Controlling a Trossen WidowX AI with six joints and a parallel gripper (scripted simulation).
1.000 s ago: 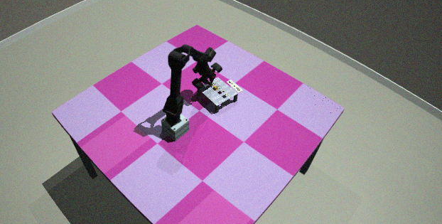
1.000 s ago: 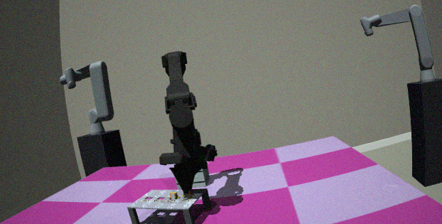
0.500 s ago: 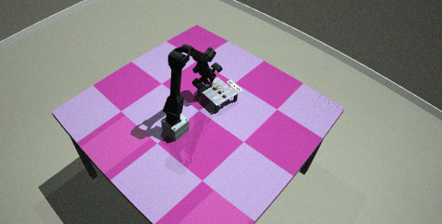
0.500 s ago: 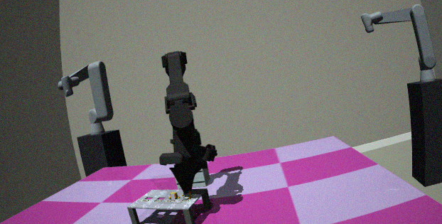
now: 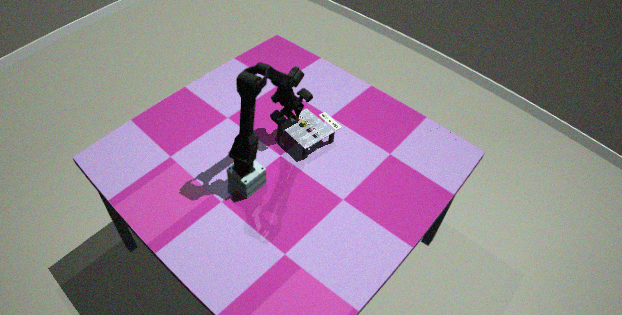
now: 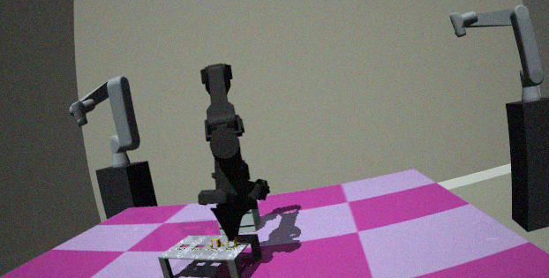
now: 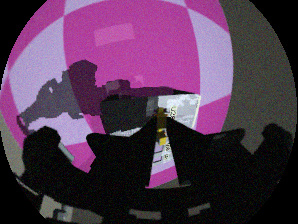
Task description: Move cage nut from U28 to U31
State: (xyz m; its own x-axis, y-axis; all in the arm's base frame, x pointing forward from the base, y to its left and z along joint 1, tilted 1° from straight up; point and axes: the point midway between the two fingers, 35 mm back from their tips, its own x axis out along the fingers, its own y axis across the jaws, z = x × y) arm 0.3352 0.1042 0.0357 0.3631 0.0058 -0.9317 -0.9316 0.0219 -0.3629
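Note:
My gripper (image 5: 298, 119) (image 6: 232, 239) (image 7: 161, 119) points down at one end of the rail plate (image 5: 311, 141) (image 6: 199, 255) (image 7: 189, 104). It is shut on a yellow cage nut (image 7: 161, 120), which also shows as a thin yellow bit (image 6: 236, 241) at the fingertips in the exterior view. This nut is at or just above the end hole, beside the label that looks like U28; its wings are hidden. The other yellow cage nut (image 5: 303, 124) (image 6: 215, 243) (image 7: 163, 140) sits in the neighbouring hole. Beyond it are two empty holes (image 5: 309, 129) (image 6: 199, 246), toward the far end.
The plate stands on dark legs (image 5: 331, 138) (image 6: 167, 268) on the checkered table (image 5: 370, 165) (image 6: 397, 234). A white label card (image 5: 330, 121) lies along the plate's side. The other nut is very close to the fingers. Two grey arms (image 6: 124, 110) (image 6: 525, 44) stand behind the table.

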